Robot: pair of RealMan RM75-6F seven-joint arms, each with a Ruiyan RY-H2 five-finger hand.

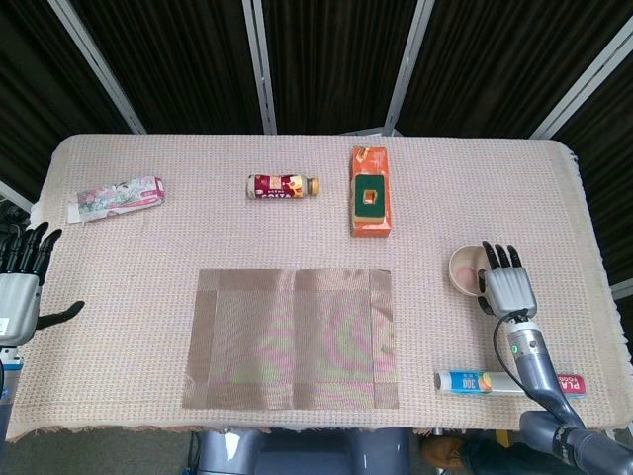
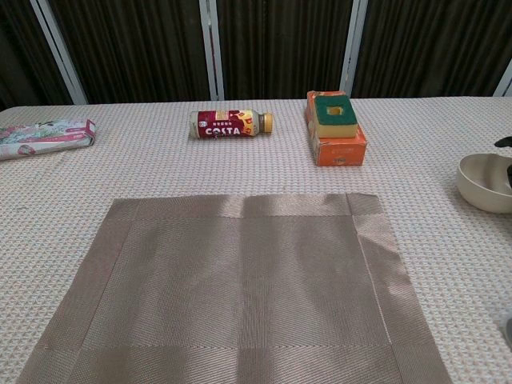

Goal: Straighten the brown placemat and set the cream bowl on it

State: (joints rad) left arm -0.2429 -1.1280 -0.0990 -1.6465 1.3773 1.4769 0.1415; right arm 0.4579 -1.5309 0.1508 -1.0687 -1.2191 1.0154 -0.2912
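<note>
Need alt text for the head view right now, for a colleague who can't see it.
The right hand reaches over the cream bowl at the table's right side, while the brown placemat lies flat and bare at centre front. The left hand hovers open at the left edge.

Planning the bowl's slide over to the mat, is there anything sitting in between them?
Nothing visible. The cloth between the bowl and the mat is bare; the tube lies nearer than that path, the orange box farther back.
</note>
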